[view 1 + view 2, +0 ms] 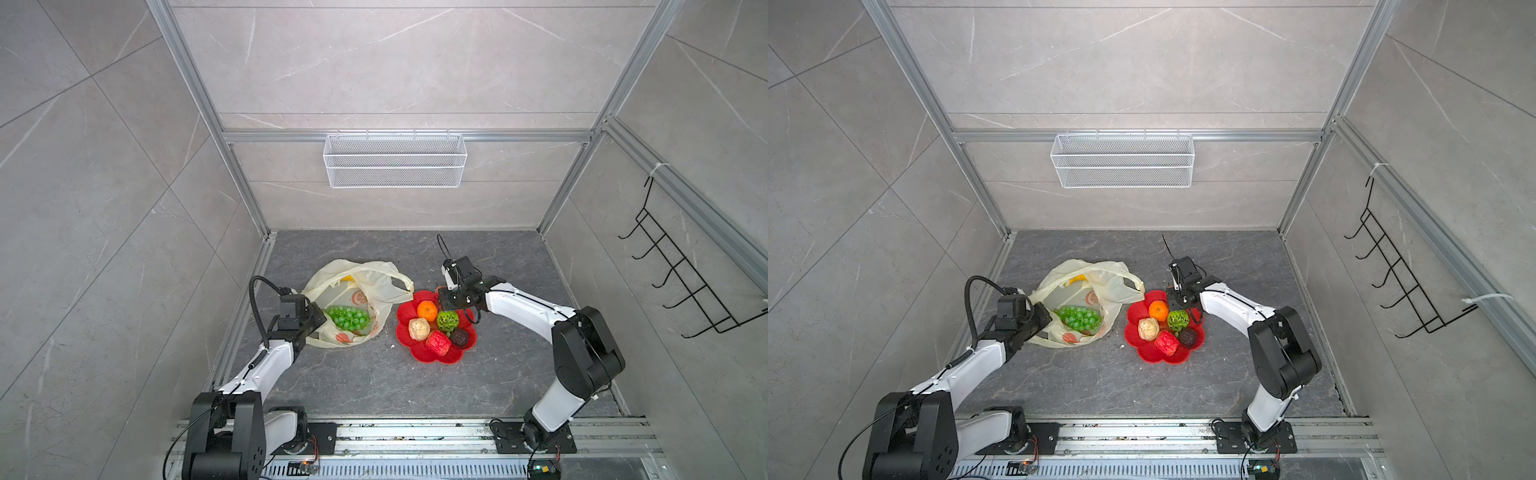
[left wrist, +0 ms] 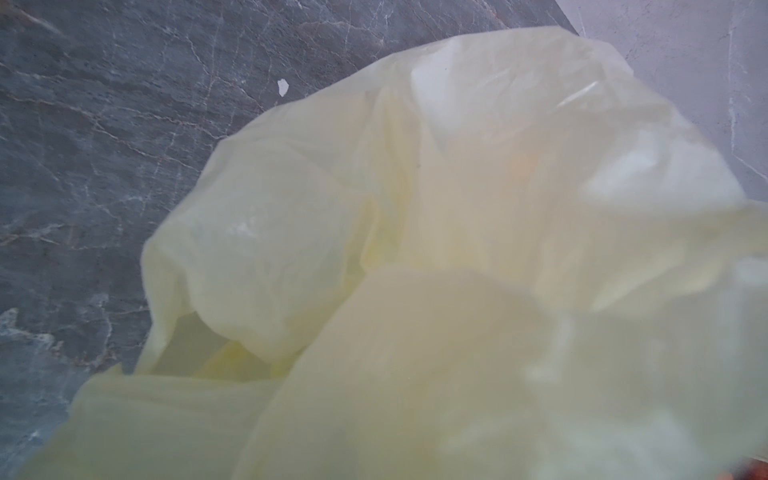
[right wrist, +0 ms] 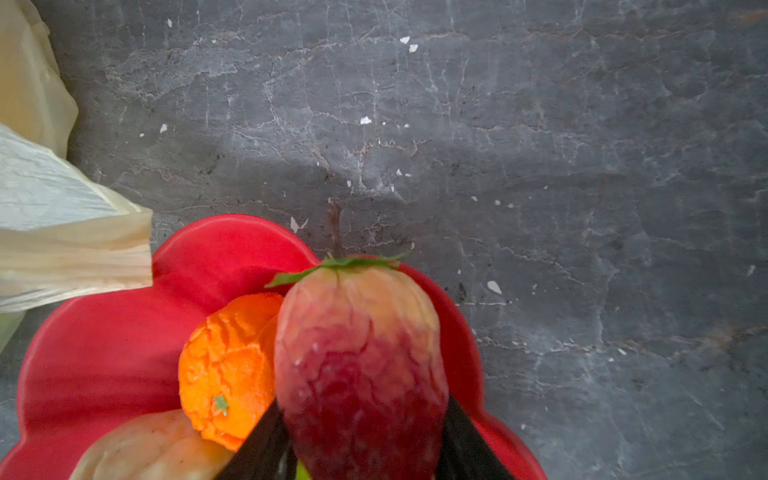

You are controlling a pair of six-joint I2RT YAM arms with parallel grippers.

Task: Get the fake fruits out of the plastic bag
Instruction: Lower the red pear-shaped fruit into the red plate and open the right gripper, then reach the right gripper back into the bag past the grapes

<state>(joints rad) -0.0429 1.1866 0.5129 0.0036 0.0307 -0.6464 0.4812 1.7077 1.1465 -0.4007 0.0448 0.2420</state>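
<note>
Strawberry [image 3: 361,365] sits closest, held by the right jaws, half-open around it, above the red plate [image 3: 104,353]. Left jaws are shut on an edge of the plastic bag [image 1: 374,282], thin and slack. Grape bunch [image 1: 348,318] lies inside: light, glossy, slippery, I judge; I'd grip across the cluster.

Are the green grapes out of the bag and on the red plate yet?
No, in a top view the green grapes lie inside the plastic bag, apart from the red plate.
</note>
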